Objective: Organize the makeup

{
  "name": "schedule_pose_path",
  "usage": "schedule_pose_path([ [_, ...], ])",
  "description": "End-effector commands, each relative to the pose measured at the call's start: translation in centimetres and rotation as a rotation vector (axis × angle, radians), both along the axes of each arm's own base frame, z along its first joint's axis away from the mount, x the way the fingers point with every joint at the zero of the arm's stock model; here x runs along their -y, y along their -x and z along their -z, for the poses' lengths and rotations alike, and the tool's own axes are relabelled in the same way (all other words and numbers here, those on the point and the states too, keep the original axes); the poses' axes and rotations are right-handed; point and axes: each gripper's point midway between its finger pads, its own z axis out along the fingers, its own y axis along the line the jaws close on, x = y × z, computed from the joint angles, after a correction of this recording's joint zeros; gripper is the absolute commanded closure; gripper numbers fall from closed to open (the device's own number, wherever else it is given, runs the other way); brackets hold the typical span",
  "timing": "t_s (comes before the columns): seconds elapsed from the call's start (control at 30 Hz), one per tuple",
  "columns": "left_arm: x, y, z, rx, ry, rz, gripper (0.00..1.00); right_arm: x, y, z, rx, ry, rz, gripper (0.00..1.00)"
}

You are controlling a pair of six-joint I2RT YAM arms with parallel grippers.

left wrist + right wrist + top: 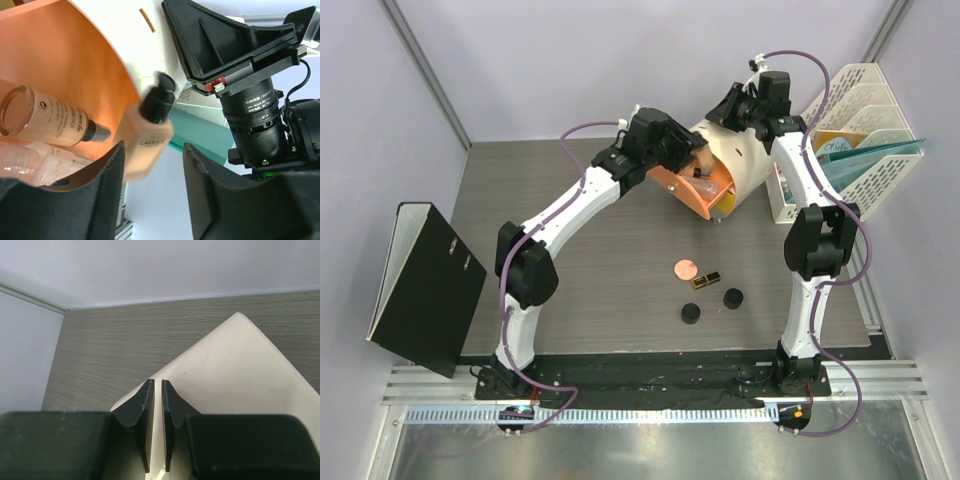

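Beige bottle (45,117) in the orange drawer (75,50) reads "…METICS".

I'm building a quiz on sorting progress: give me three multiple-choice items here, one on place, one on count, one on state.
1. Where are the two black jars? A in the file rack B on the table C on the binder
2. How many makeup pieces lie on it? A two B four C six
3. The orange drawer is: A open B shut C missing
Answers: 1 B, both stand on the tabletop. 2 B, jars, pink compact, lipstick. 3 A, it juts from the cream box, a beige bottle inside.
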Motion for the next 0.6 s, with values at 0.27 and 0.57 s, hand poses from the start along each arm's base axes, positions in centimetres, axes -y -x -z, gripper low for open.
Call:
schedule_pose_path([
  [0.27, 0.3, -0.6, -6.4, 0.114, 0.131, -0.004, 0.42, 1.0, 2.3, 6.2, -0.221, 0.041, 0.016, 0.82],
  [0.57, 0.1, -0.4, -9.2, 0.169, 0.185, 0.008, 0.48, 0.9, 2.3, 6.1, -0.224, 0.035, 0.015, 0.82],
])
